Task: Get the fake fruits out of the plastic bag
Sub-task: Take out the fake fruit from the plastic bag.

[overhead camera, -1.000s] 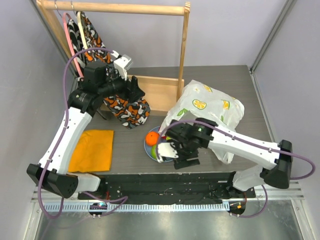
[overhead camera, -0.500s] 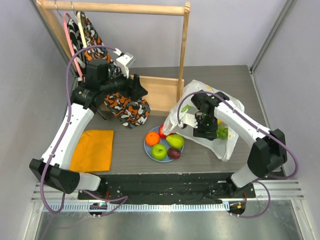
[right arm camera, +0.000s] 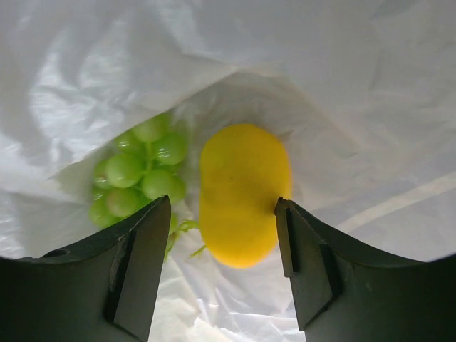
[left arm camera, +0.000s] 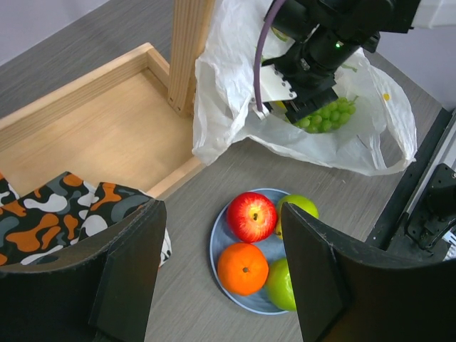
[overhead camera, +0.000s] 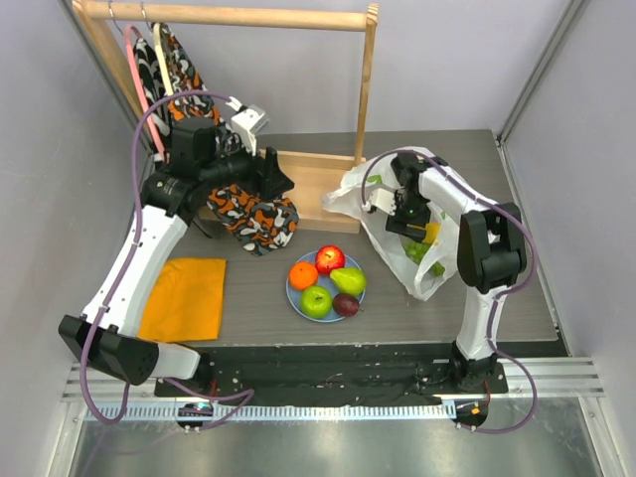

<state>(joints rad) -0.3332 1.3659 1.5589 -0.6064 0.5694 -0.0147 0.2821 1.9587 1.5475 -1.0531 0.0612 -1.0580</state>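
Inside the plastic bag [left arm camera: 224, 85]: the right hand [right arm camera: 221, 214] is pushed into the mouth, its fingers spread wide and nothing pinched between them.
Yellow mango [right arm camera: 242, 178]: lies on the bag's floor, framed right between the right fingers; whether a fingertip touches it, I cannot tell.
Green grape bunch [right arm camera: 139, 174]: just beside the mango, on its left in the wrist view, also in the bag.
Bag position: crumpled at the right of the table [overhead camera: 258, 298], against the foot of the wooden rack [overhead camera: 363, 99].
Blue plate [left arm camera: 214, 246]: sits near the bag's mouth, carrying five fruits.
On the plate: orange [overhead camera: 303, 274], red apple [overhead camera: 330, 259], green apple [overhead camera: 316, 300], green pear [overhead camera: 348, 279], dark plum [overhead camera: 346, 304], all packed close together.
Left hand [left arm camera: 222, 214]: open and empty, held high over the rack's wooden base tray [left arm camera: 85, 135], well apart from the bag.
Patterned garment [overhead camera: 248, 214]: draped from the rack, beside the left hand.
Orange cloth [overhead camera: 184, 298]: folded flat at the table's left, away from the plate.
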